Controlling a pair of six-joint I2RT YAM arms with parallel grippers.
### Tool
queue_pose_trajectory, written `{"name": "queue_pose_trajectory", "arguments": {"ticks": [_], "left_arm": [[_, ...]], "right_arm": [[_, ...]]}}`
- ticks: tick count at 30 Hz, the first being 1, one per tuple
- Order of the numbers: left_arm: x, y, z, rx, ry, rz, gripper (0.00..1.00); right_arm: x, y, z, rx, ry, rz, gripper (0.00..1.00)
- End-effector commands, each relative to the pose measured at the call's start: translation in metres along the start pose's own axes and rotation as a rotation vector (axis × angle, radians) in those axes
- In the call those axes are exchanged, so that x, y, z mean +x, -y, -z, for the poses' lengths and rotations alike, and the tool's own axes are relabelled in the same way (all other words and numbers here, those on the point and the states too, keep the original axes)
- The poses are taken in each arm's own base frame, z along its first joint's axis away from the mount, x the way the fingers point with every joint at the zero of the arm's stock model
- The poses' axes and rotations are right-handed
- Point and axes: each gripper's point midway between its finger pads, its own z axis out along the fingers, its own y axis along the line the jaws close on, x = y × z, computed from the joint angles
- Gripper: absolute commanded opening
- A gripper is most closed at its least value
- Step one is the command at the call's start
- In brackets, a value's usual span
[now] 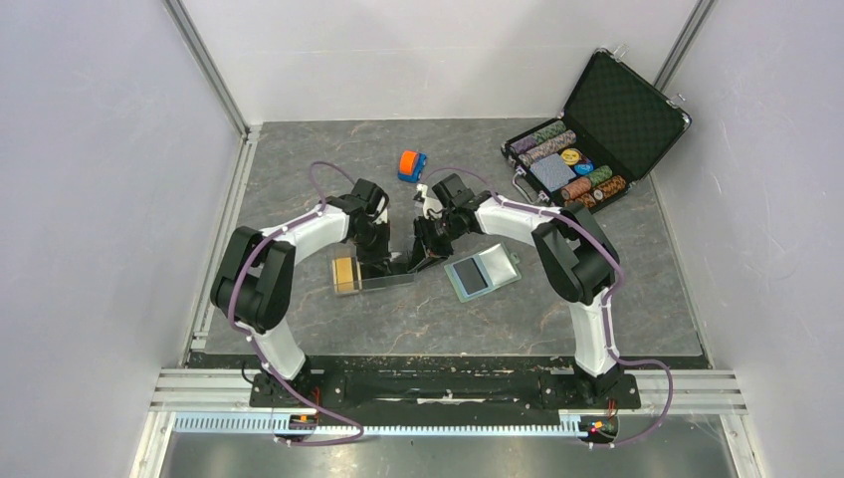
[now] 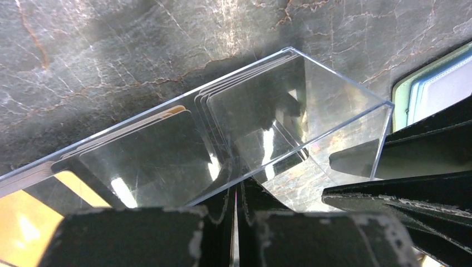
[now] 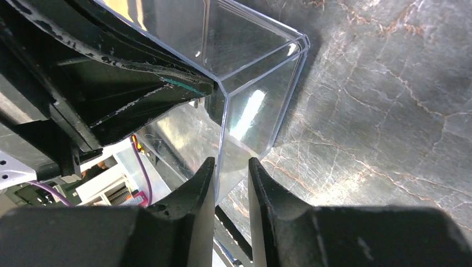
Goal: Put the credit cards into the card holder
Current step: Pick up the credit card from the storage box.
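Note:
A clear plastic tray (image 1: 391, 282) holds the credit cards: an orange-gold one (image 1: 344, 273) at its left end and glossy black ones (image 2: 253, 108) stacked beside it. The orange-gold card (image 2: 22, 228) also shows in the left wrist view. My left gripper (image 1: 381, 263) is shut beside the tray's long wall (image 2: 236, 192). My right gripper (image 1: 424, 255) is open, its jaws narrowly apart astride the tray's end wall (image 3: 231, 167). The card holder (image 1: 481, 271) lies open, pale blue inside, just right of the tray, and shows at the edge of the left wrist view (image 2: 431, 83).
An orange-and-blue toy car (image 1: 412, 164) sits behind the grippers. An open black chip case (image 1: 587, 139) stands at the back right. The left gripper's fingers (image 3: 139, 83) sit close to my right gripper at the tray (image 3: 261, 83). White walls enclose the table.

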Motion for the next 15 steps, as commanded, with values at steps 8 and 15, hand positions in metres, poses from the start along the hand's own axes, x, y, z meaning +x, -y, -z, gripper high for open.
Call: {"name": "queue_pose_trajectory", "arguments": {"ticks": [8,15], "left_arm": [[-0.029,0.027,0.02,0.057,0.092,-0.035,0.02],[-0.03,0.029,0.022,0.038,0.084,-0.065,0.02]], "right_arm": [[-0.014,-0.024,0.001,-0.067,0.038,0.086,0.14],[-0.018,-0.028,0.006,-0.039,0.054,0.111,0.1]]}}
